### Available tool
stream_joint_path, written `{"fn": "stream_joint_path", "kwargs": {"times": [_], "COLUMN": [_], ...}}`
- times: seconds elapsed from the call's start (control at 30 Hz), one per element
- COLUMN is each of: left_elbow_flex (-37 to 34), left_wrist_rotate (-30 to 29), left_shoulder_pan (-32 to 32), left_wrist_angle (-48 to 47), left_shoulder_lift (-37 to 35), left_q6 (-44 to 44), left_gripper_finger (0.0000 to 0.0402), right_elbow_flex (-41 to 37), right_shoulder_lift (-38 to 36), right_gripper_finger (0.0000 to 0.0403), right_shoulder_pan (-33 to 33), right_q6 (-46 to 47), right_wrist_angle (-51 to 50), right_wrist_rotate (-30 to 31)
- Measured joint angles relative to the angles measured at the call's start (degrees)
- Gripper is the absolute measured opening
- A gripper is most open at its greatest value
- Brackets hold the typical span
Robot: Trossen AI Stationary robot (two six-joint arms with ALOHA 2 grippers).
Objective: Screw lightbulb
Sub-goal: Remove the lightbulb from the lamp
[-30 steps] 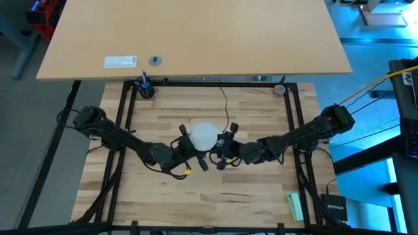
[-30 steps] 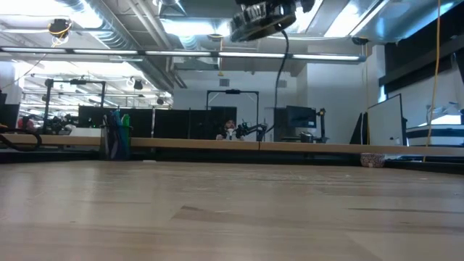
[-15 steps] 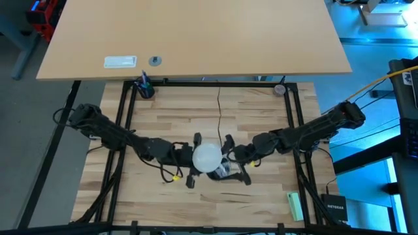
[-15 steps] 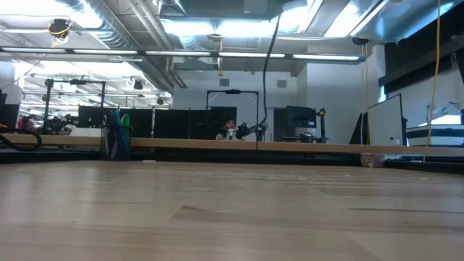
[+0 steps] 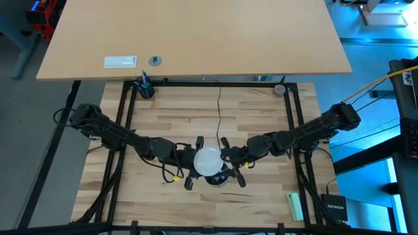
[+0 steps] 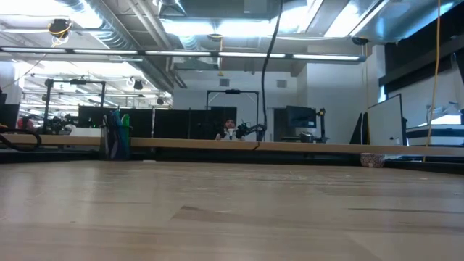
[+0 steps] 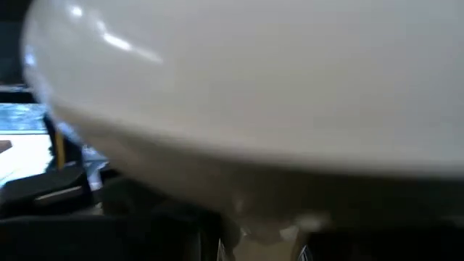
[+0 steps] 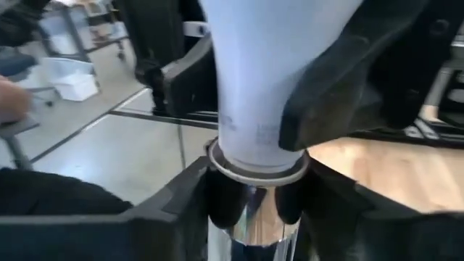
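- Already you have the lightbulb (image 5: 208, 160) seated base-down in the socket (image 8: 254, 225), both held up off the table (image 5: 261, 114) between the two arms, near its front middle.
- Your left gripper (image 5: 193, 161) comes in from the left with its fingers clenched on the bulb's side; in the left wrist view the white dome (image 7: 246, 80) fills nearly everything.
- Your right gripper (image 5: 230, 166) comes in from the right, and its wrist view shows its dark fingers (image 8: 181, 210) grasping the silver socket just below the bulb's neck.
- In that view the neck meets the socket's rim with no thread showing, so I judge the bulb mostly screwed in; whether it is fully tight you cannot tell from here.
- What looks left: perhaps a last turn or two, then letting go and setting the assembly down.
- The thin black cord (image 5: 219, 111) runs from the socket toward the table's far edge; more twisting could wind it, so watch it.
- Well clear at the far rail are a cup of pens (image 5: 144, 87) and a small round thing (image 5: 279, 89); a green item (image 5: 295, 205) lies at the front right corner.
- Nothing stands between the grippers and the tabletop below.
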Motion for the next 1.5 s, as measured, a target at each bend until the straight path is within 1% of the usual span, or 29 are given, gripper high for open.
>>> {"fn": "stream_joint_path", "kwargs": {"times": [0.03, 0.1, 0.17, 0.27, 0.33, 0.4, 0.43, 0.5, 0.57, 0.7, 0.77, 0.8, 0.83, 0.93, 1.03, 1.1, 1.13, 1.2, 1.27, 1.33, 1.43, 1.5], "left_elbow_flex": [0.0, 0.0, 0.0, 0.0, 0.0, 0.6, 1.0, 2.1, 3.2, 3.9, 3.9, 3.9, 3.9, 3.6, 3.6, 3.7, 3.7, 3.7, 3.7, 3.7, 3.7, 3.7], "left_wrist_rotate": [-1.2, -4.6, -8.4, -17.0, -23.6, -28.9, -32.1, -36.2, -38.2, -39.3, -39.3, -38.9, -38.3, -35.9, -27.6, -20.1, -17.1, -12.4, -8.7, -7.2, -7.0, -6.8], "left_shoulder_pan": [0.0, -0.2, -0.4, -0.7, -0.7, -0.4, -0.4, -0.5, -0.8, -1.2, -1.6, -1.9, -2.3, -3.2, -3.2, -2.7, -2.5, -2.1, -1.6, -1.3, -1.1, -1.0], "left_wrist_angle": [0.0, -0.3, -0.5, -0.5, 0.6, 1.5, 1.8, 2.0, 2.0, 1.4, 0.5, -0.1, -0.5, -3.9, -5.0, -4.5, -4.3, -4.7, -4.7, -4.4, -4.4, -4.5], "left_shoulder_lift": [0.0, 0.0, -0.1, 0.3, 1.1, 2.6, 3.5, 5.0, 6.1, 6.5, 6.2, 5.9, 5.7, 4.2, 2.6, 2.0, 2.0, 2.1, 2.1, 2.1, 2.1, 2.1], "left_q6": [0.1, 0.1, 0.1, -0.1, -1.0, -2.8, -3.9, -4.5, -3.8, -2.4, -0.7, 0.1, 0.8, 3.2, 3.6, 3.9, 4.0, 4.3, 4.2, 3.9, 3.8, 3.5], "left_gripper_finger": [0.0133, 0.0133, 0.0133, 0.0133, 0.0133, 0.0133, 0.0133, 0.0133, 0.0133, 0.0133, 0.0133, 0.0133, 0.0133, 0.0133, 0.0133, 0.0133, 0.0133, 0.0133, 0.0133, 0.0133, 0.0133, 0.0133], "right_elbow_flex": [0.0, 0.0, 0.0, 0.0, 0.0, -0.1, -0.1, -0.2, -0.2, -0.2, -0.2, -0.2, -0.2, 0.0, 0.1, 0.1, 0.1, 0.1, 0.1, 0.0, 0.0, 0.0], "right_shoulder_lift": [-0.2, -1.0, -1.2, -1.3, -0.9, -0.7, -0.7, -0.5, -0.5, -0.5, -0.6, -1.0, -1.6, -4.8, -7.8, -9.1, -9.3, -9.3, -8.3, -6.9, -4.3, -2.9], "right_gripper_finger": [0.0169, 0.0169, 0.0169, 0.0169, 0.0169, 0.0169, 0.0169, 0.0169, 0.0169, 0.0169, 0.0170, 0.0180, 0.0200, 0.0278, 0.0341, 0.0363, 0.0368, 0.0369, 0.0363, 0.0353, 0.0333, 0.0314], "right_shoulder_pan": [0.0, 0.0, 0.2, 1.6, 2.2, 2.9, 2.9, 2.9, 2.9, 2.8, 2.7, 2.7, 2.7, 3.0, 2.9, 2.9, 2.9, 2.5, 2.4, 1.8, 1.7, 1.7], "right_q6": [0.0, -0.7, -1.2, -1.3, -1.2, -1.2, -2.1, -3.9, -4.6, -4.8, -4.9, -5.2, -5.8, -5.1, -3.1, -2.4, -2.1, -1.9, -1.5, -1.4, -1.4, -1.6], "right_wrist_angle": [-0.7, -2.9, -4.3, -5.5, -5.9, -6.7, -6.9, -6.7, -6.8, -6.6, -6.8, -7.3, -8.1, -10.6, -13.4, -14.2, -13.6, -12.8, -12.6, -11.5, -7.3, -5.7], "right_wrist_rotate": [1.4, 5.2, 11.1, 23.2, 32.8, 43.3, 46.8, 50.3, 51.0, 49.6, 46.3, 44.1, 41.1, 31.3, 20.3, 13.0, 10.3, 6.9, 6.0, 6.0, 4.0, 3.9]}}
